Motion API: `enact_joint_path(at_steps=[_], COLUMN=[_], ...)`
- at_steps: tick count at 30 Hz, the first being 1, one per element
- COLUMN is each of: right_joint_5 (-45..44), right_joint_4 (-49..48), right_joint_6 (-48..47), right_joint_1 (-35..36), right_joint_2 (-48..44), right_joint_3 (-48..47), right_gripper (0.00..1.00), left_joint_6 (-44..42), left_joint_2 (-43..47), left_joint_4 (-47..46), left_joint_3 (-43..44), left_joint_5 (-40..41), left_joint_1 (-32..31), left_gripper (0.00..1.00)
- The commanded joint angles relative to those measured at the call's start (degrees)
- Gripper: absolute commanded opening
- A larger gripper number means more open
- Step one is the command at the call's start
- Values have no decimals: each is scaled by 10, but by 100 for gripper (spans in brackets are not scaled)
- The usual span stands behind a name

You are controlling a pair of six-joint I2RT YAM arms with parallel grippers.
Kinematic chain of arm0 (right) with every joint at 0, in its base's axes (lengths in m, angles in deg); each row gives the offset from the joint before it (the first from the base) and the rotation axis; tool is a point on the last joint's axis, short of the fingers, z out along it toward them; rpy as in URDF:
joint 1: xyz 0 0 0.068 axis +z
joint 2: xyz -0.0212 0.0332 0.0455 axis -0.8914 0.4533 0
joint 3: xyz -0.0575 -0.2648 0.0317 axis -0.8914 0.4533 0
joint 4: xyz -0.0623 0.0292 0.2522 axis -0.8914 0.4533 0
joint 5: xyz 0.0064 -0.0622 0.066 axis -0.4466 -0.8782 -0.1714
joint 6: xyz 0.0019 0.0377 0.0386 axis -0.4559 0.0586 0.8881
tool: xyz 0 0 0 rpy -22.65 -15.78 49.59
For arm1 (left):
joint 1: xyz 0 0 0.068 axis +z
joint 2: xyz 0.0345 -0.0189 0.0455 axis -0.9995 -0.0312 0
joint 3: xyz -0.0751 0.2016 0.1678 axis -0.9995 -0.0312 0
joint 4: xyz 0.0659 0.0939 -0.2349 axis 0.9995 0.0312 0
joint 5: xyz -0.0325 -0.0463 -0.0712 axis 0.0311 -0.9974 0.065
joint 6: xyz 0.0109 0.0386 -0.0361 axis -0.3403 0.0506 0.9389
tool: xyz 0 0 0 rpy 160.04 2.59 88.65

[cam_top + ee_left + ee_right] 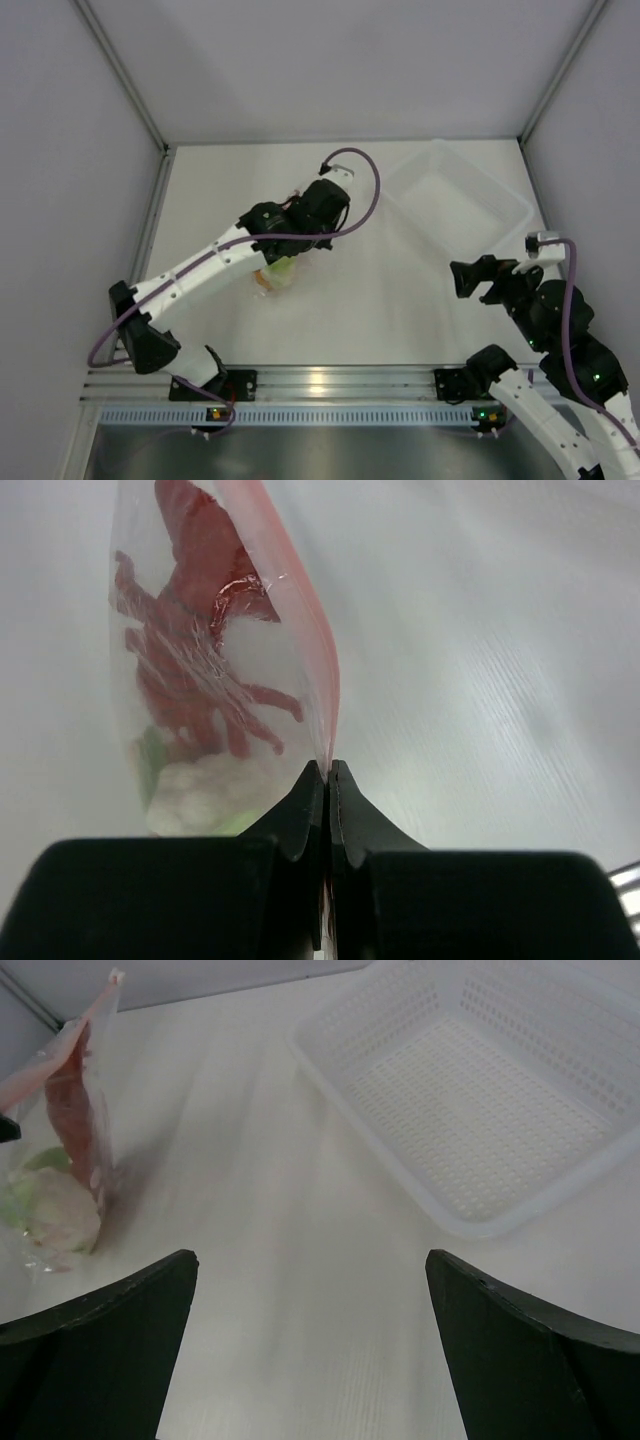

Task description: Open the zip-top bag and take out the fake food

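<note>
1. My left gripper: the jaws are pressed together with no gap, pinching the pink zip strip of the bag at its near end.
2. From those tips the strip runs straight away and upward. That is the bag's long axis, in line with my left fingers, and the pouch hangs off to one side of it.
3. The strip reads as a single band, so I judge the bag to be sealed.
4. The food is all inside: the red lobster is up against the film, and the white-green leafy piece sits at the low end close to my jaws. I can't pick out the orange piece for sure.
5. My right gripper: the jaws are wide apart with nothing between them.
6. Landmark is the tray. My right gripper sits just off its near side. The bag hangs well apart near the middle of the table, to the tray's left, edge up, with its low end clear of the surface.
7. From my right jaws the bag lies ahead and hard left, with its flat face turned toward them.
8. My left arm is the only one at the bag. I judge the next move needs my right arm to cross away from the tray and take the free lip opposite my left pinch, with the pull across the strip rather than along it.
</note>
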Motion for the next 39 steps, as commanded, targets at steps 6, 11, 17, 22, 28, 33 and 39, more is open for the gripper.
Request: enact_joint_path(at_steps=[6,11,17,22,28,33,39], right_joint_5=[110,189,349,374,434,489,556], right_joint_4=[-157,-192,-235,-253,-301,-322,-328], right_joint_6=[-29,-49,-95,-109,-150,-150,-148], right_joint_1=[-7,-7,-6,-7,-6,-7,-7], right_joint_2=[-55,-41,-42,-74,-136,-154,-121], right_joint_3=[79,96,112,124,148,147,125], right_gripper=[100,99,99,96,88,85,52], left_joint_6=[-116,-138,-212,-212,-232,-250,-264], left_joint_2=[122,148,202,229,250,266,278], left_joint_4=[-15,10,14,14,14,14,15], left_joint_3=[11,26,-8,-3,-6,-14,-15], left_joint_5=[-171,-297,-485,-556,-676,-743,-764], left_joint_1=[-4,-4,-6,-16,-32,-34,-36], left_gripper=[0,0,0,0,0,0,0])
